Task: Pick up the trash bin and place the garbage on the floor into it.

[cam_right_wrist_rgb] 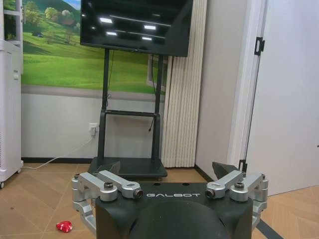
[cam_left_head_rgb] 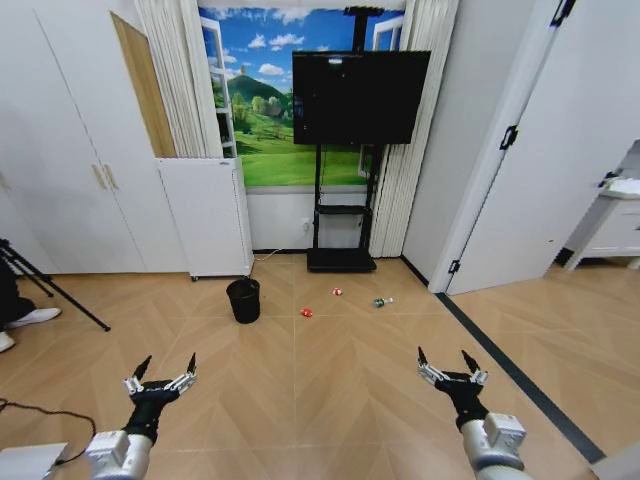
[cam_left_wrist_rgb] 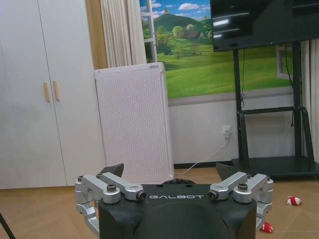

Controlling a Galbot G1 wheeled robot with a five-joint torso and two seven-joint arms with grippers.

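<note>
The trash bin [cam_left_head_rgb: 243,300], a small black mesh basket, stands upright on the wood floor ahead, just in front of a white perforated cabinet [cam_left_head_rgb: 205,215]. The garbage lies to its right: two red-and-white pieces [cam_left_head_rgb: 306,312] [cam_left_head_rgb: 338,292] and a small bottle [cam_left_head_rgb: 381,301]. My left gripper [cam_left_head_rgb: 167,367] hovers low at the near left, open and holding nothing, well short of the bin. My right gripper [cam_left_head_rgb: 443,357] hangs at the near right, also open and holding nothing. In the left wrist view the left gripper [cam_left_wrist_rgb: 169,172] faces the cabinet [cam_left_wrist_rgb: 134,124], with both red-and-white pieces [cam_left_wrist_rgb: 293,200] [cam_left_wrist_rgb: 266,227] beyond it. The right wrist view shows the right gripper [cam_right_wrist_rgb: 166,167] and one piece [cam_right_wrist_rgb: 64,226].
A TV on a black rolling stand [cam_left_head_rgb: 345,260] stands against the back wall behind the garbage. A tripod leg [cam_left_head_rgb: 60,290] and a cable [cam_left_head_rgb: 40,412] lie at the left. A white door [cam_left_head_rgb: 560,180] and a dark floor strip [cam_left_head_rgb: 510,370] run along the right.
</note>
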